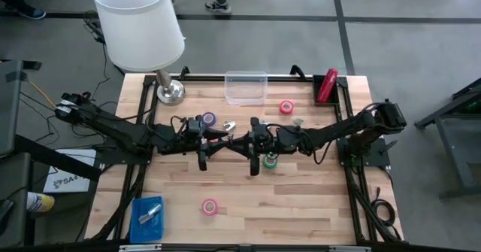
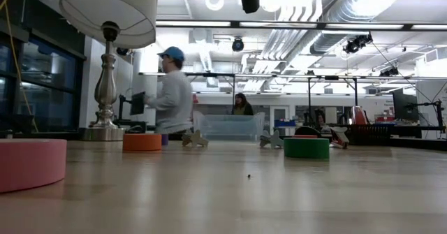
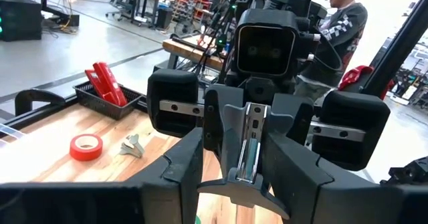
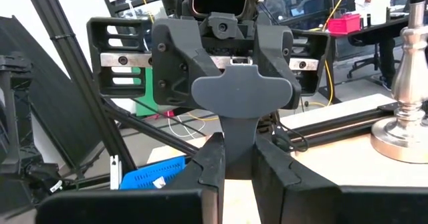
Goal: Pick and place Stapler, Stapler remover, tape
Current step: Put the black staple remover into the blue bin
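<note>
You have both arms reaching in from the side edges and meeting nose to nose over the middle of the tabletop (image 1: 301, 199). The left pincer (image 1: 229, 139) and the right pincer (image 1: 242, 141) are clenched together on one dark flat handle-shaped piece (image 4: 241, 93), whose narrow edge with a metal strip shows in the left wrist view; what it is you cannot tell.

The red stapler (image 1: 327, 86) lies in a dark tray (image 3: 107, 98) at the far right corner. A red tape roll (image 1: 285, 107) sits near it, with a small metal staple remover (image 3: 132, 146) just beside the roll. A purple tape roll (image 1: 209, 119) lies by the left arm, a green tape roll (image 1: 270, 160) under the right arm, and a pink tape roll (image 1: 210, 206) toward the near edge. A clear plastic bin (image 1: 246, 87) stands at the far edge, a lamp (image 1: 143, 26) at the far left corner, a blue tray (image 1: 146, 219) at the near left corner.
</note>
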You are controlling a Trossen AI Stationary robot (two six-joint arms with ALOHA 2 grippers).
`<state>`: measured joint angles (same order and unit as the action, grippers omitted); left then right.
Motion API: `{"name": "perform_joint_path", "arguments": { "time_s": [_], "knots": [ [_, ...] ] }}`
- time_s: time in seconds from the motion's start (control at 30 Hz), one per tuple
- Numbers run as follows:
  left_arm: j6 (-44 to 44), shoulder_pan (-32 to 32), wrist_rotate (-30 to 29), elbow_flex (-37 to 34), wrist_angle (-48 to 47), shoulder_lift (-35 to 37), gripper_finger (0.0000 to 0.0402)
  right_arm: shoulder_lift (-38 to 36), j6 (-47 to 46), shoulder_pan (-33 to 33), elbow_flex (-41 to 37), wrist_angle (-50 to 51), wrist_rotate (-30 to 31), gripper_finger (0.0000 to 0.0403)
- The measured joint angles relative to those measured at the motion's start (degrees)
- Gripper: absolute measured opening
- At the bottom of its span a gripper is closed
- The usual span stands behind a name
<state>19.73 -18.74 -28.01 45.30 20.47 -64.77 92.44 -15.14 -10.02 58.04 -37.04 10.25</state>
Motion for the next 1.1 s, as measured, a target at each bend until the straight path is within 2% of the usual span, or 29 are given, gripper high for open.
{"name": "perform_joint_path", "arguments": {
  "time_s": [0.4, 0.8, 0.9, 1.1],
  "knots": [
    [0.04, 0.00, 0.21, -0.04, -0.24, 0.00, 0.0137, 0.00, 0.66, 0.02, 0.00, -0.08, 0.72, 0.0101],
    [-0.19, 0.00, -3.82, -0.09, -3.72, 0.65, 0.0137, -1.19, -0.17, 0.02, 0.04, 6.94, 0.90, 0.0107],
    [-0.42, 0.00, -4.26, -0.08, -4.61, 1.14, 0.0137, -2.25, -0.56, 0.02, 0.04, 10.26, 0.82, 0.0107],
    [0.03, -0.02, -4.40, -0.09, -12.75, 4.40, 0.0137, -5.77, -3.09, 0.02, 0.04, 20.69, 2.39, 0.0108]
  ]
}}
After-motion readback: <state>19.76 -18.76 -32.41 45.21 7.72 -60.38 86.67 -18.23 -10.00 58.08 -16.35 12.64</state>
